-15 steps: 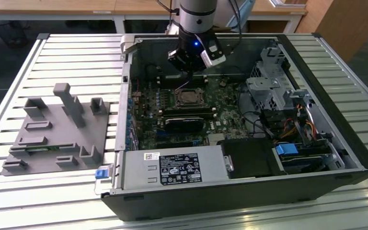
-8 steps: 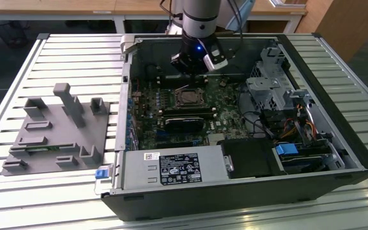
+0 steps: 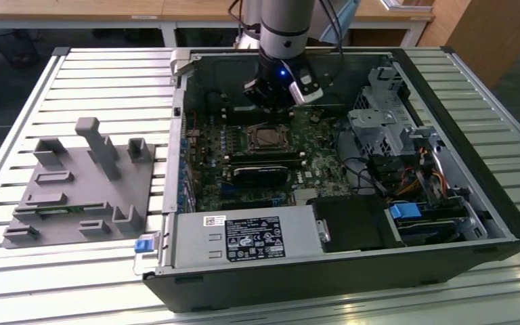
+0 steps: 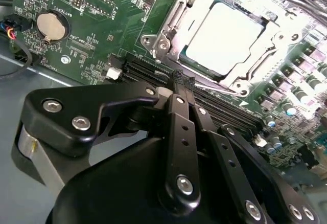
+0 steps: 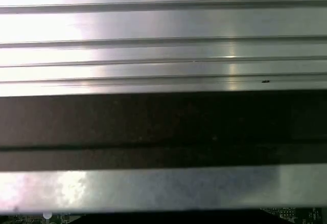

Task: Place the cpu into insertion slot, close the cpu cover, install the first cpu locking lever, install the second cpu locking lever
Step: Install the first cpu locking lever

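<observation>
One cpu (image 4: 225, 35) is seated in the insertion slot (image 4: 176, 17); the empty pincer (image 4: 181, 83), closed together, could strike a lever askew.

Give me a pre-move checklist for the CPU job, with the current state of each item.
1. The cpu is seated in the insertion slot: ok, its bright metal top lies flat inside the frame in the second wrist view.
2. The cpu cover is closed over the chip: ok, the metal frame lies around the chip's edges.
3. Both locking levers latched: cannot tell.
4. The gripper is free of any part: ok, the fingers meet with nothing between them.
5. Gripper position: ok, it hangs inside the computer case just beyond the socket, over the memory slots.
</observation>
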Motion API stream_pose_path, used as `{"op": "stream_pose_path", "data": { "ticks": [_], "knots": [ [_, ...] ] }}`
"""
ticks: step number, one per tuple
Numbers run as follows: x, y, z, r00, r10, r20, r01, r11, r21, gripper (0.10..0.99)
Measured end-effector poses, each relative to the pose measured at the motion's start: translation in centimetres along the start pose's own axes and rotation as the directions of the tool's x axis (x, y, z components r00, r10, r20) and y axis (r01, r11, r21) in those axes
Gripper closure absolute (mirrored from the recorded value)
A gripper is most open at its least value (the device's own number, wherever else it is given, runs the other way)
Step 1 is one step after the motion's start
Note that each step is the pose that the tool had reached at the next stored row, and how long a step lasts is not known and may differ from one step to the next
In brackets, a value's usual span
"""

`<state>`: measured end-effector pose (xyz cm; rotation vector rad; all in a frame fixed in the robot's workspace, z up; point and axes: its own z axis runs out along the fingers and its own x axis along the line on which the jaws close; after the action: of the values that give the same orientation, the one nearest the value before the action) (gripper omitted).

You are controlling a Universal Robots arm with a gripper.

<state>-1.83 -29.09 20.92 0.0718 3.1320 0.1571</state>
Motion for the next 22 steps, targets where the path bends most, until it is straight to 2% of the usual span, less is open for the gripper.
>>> {"op": "stream_pose_path", "data": {
  "ticks": [8, 13, 20, 22],
  "knots": [
    [-0.09, -0.02, 0.54, 1.0, 0.0, 0.0001, 0.0, 1.0, 0.003, 0.98],
    [-0.15, -0.02, 0.88, 1.0, 0.0, 0.0003, 0.0, 1.0, 0.008, 0.98],
    [-0.21, 0.0, 0.84, 1.0, 0.0, 0.0003, 0.0, 1.0, 0.008, 0.98],
    [-0.25, 0.0, 0.88, 1.0, 0.0, 0.0006, 0.0, 0.9999, 0.011, 0.98]
  ]
}}
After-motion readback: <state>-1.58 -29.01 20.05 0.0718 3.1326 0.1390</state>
